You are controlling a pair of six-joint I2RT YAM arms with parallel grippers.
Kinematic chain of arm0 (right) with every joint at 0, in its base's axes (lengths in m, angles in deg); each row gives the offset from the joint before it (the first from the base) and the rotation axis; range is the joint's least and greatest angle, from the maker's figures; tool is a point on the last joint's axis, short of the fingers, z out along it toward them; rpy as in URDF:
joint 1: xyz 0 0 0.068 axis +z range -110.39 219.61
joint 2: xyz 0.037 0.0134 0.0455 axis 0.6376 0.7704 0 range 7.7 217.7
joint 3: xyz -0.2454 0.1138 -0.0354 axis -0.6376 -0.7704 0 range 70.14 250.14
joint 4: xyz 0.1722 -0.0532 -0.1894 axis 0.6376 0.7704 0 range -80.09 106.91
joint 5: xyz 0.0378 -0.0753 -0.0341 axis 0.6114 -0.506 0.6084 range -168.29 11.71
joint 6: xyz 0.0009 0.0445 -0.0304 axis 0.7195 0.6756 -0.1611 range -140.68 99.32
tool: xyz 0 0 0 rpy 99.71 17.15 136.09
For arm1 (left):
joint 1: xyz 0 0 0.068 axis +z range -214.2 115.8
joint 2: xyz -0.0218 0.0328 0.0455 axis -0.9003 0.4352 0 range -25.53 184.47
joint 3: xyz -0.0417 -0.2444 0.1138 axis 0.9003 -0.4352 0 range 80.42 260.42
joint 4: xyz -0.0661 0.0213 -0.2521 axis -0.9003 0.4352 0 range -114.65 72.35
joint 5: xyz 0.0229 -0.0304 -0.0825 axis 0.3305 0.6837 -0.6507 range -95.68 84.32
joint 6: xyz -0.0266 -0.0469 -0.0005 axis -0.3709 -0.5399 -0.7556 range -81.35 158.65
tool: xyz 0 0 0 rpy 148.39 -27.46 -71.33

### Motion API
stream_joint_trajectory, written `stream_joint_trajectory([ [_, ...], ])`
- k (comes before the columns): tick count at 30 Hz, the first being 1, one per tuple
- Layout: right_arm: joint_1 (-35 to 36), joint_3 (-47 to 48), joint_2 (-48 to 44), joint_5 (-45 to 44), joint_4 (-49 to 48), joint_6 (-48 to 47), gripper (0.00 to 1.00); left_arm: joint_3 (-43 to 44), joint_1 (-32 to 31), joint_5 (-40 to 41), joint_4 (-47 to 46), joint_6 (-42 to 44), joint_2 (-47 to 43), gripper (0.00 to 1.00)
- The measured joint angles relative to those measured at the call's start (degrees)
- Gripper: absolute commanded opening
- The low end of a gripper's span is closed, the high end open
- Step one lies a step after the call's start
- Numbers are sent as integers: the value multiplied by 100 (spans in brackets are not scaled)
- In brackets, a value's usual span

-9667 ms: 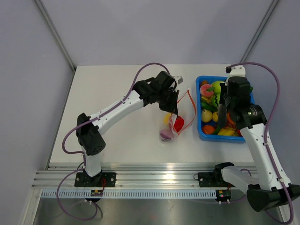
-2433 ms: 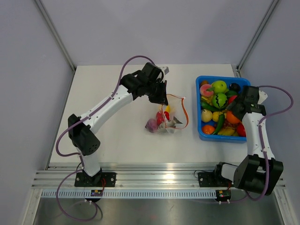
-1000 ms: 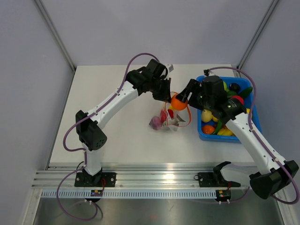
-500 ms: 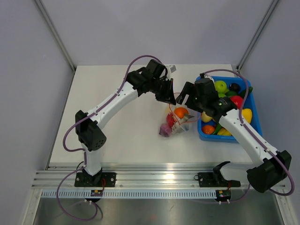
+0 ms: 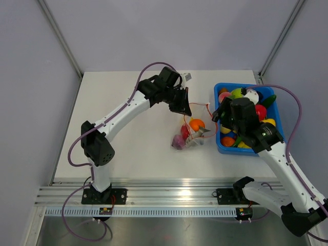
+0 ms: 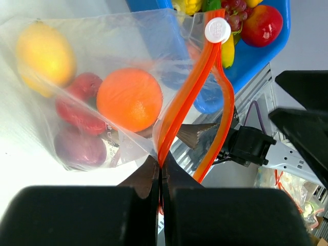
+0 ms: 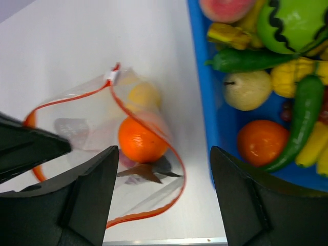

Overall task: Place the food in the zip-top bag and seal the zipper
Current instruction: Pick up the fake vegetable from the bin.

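Note:
The clear zip-top bag (image 5: 191,132) hangs open over the table, and my left gripper (image 5: 180,101) is shut on its orange-red zipper (image 6: 190,88) near one end. The zipper's white slider (image 6: 217,29) sits at the far end of the strip. Inside the bag lie an orange (image 6: 129,100), a yellow fruit (image 6: 43,54), a red piece (image 6: 77,105) and a purple piece (image 6: 82,148). My right gripper (image 7: 163,169) is open with nothing between its fingers. It hovers beside the bag's mouth, over the bin's left edge.
A blue bin (image 5: 219,143) at the right holds more food: a green apple (image 7: 292,20), a pear (image 7: 247,88), an orange (image 7: 262,141), green peppers and bananas. Its left wall (image 7: 205,77) is close to the bag. The table's near edge runs just below.
The orange has gone from my right gripper into the bag. That gripper opened and drew back right toward the bin. My left gripper kept its hold on the zipper.

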Motion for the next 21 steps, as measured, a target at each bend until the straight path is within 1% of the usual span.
stream_joint_trajectory([
  [2, -50, -9, -31, -376, 286, -39, 80, -15, 2, 31, -15, 0, -22, 0],
  [4, -251, -79, -35, -678, 455, -114, 82, -103, 7, 66, -35, 0, -81, 0],
  [6, -756, -254, -33, -789, 529, -291, 82, -195, 7, 101, -55, 0, -149, 0],
  [8, -1493, -481, -13, -678, 505, -461, 82, -247, 7, 142, -63, 0, -203, 0],
  [10, -2074, -688, 66, -610, 472, -599, 82, -291, 9, 170, -57, 2, -254, 0],
  [12, -2321, -850, 243, -533, 424, -741, 80, -328, 9, 190, -66, 4, -282, 0],
  [13, -2337, -935, 350, -509, 341, -807, 74, -345, 9, 197, -63, 4, -291, 0],
  [15, -2356, -1064, 555, -426, 210, -907, 71, -365, 9, 205, -63, 4, -295, 0],
  [17, -2387, -1211, 761, -334, 20, -1010, 60, -374, 9, 208, -79, 4, -295, 0],
  [18, -2422, -1270, 848, -280, -55, -1049, 57, -374, 9, 208, -94, 4, -295, 0],
  [21, -2564, -1386, 1060, -210, -251, -1091, 55, -376, 11, 208, -120, 4, -295, 0],
])
